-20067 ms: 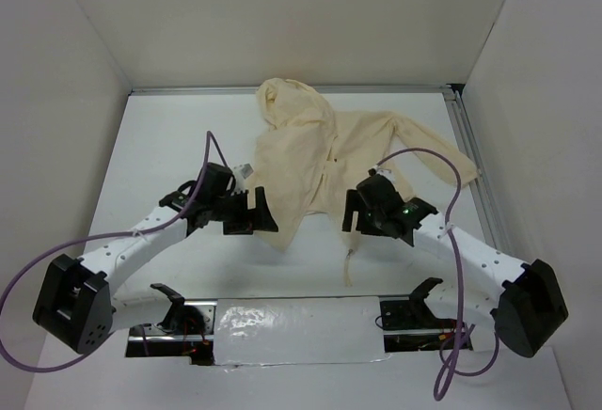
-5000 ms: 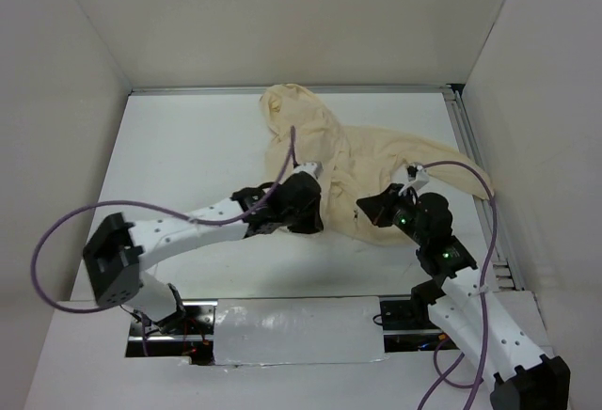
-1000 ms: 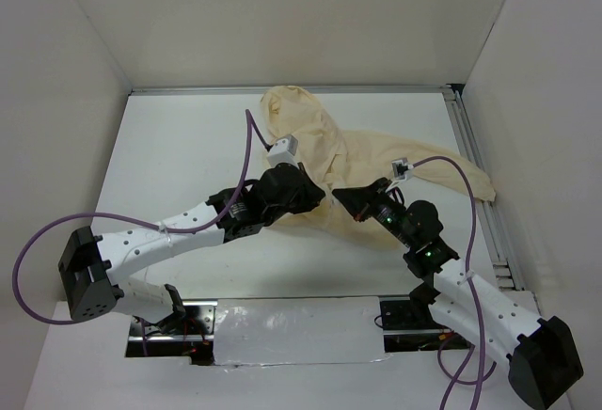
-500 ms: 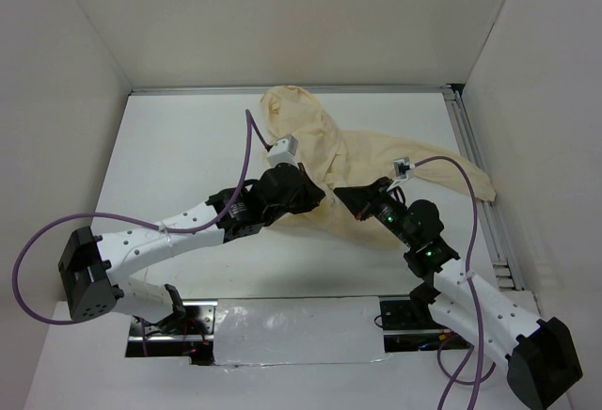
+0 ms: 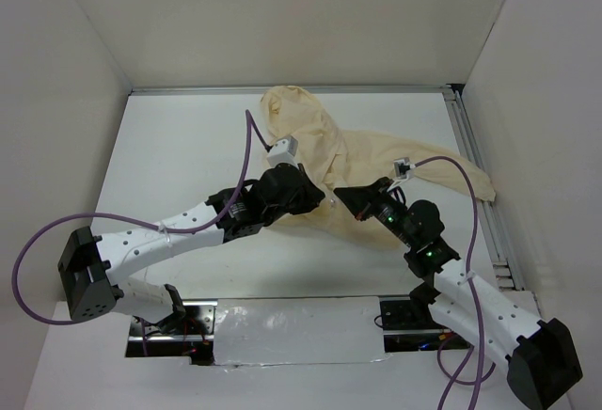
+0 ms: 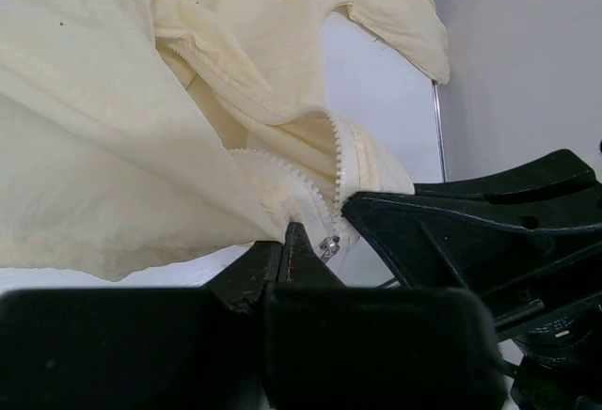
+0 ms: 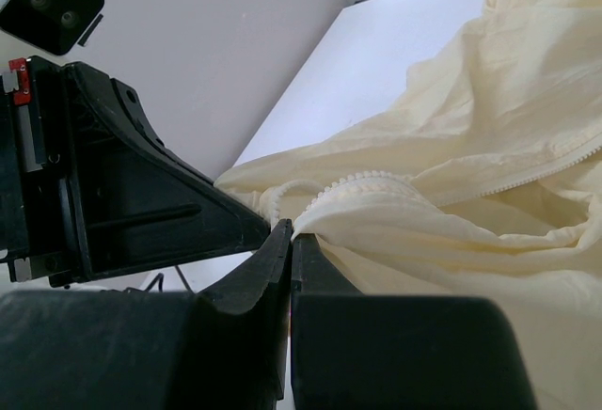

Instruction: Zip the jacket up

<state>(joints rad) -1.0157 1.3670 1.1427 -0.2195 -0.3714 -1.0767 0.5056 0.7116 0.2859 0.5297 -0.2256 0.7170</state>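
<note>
The pale cream-yellow jacket (image 5: 367, 151) lies crumpled at the back middle of the table, hood (image 5: 287, 104) at the far end. My left gripper (image 5: 320, 200) and right gripper (image 5: 340, 193) meet tip to tip at its near hem. In the left wrist view the left gripper (image 6: 292, 233) is shut on the jacket's (image 6: 113, 128) bottom edge, with the small metal zipper slider (image 6: 329, 245) just right of its tip and the right gripper's fingers (image 6: 442, 231) beside it. The right gripper (image 7: 291, 231) is shut on the hem below a row of zipper teeth (image 7: 376, 181).
White walls enclose the table on three sides. A metal rail (image 5: 475, 175) runs along the right edge, next to the jacket's outstretched sleeve (image 5: 461, 175). A purple cable (image 5: 246, 147) arches over the left arm; another loops over the right arm.
Over the longer span both grippers came together at the jacket's near hem and the jacket bunched up. In the last second nothing has visibly moved.
</note>
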